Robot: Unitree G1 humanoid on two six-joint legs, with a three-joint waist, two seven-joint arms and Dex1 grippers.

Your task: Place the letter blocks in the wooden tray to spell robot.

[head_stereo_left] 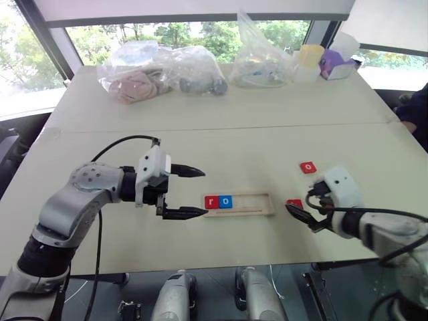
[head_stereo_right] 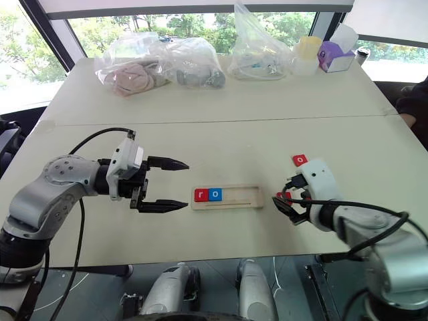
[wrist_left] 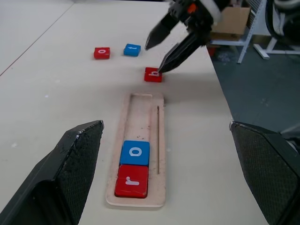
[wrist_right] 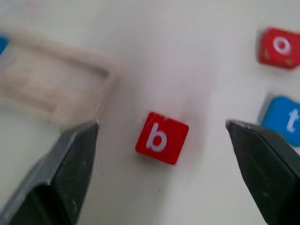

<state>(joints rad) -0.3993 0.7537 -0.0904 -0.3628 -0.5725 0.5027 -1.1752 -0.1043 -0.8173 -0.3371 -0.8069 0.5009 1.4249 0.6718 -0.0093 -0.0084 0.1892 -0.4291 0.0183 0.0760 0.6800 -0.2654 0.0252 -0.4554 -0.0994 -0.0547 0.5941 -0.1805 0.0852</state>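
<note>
R wrist view shows a red square "b" block (wrist_right: 162, 138) lying free on the table between the right gripper (wrist_right: 161, 164)'s spread fingers; blue "t" block (wrist_right: 285, 120) at its right edge. Long pale-wood tray (head_stereo_left: 254, 204), centre of head view, holds red "r" block (head_stereo_left: 211, 201) + blue "o" block (head_stereo_left: 226, 200) at its left end. Red "o" block (head_stereo_left: 307, 167) upper right of it. Left gripper (head_stereo_left: 194, 192) fingers wide apart, empty, left of tray. Plastic bags (head_stereo_left: 160, 70) at the table's far edge.
</note>
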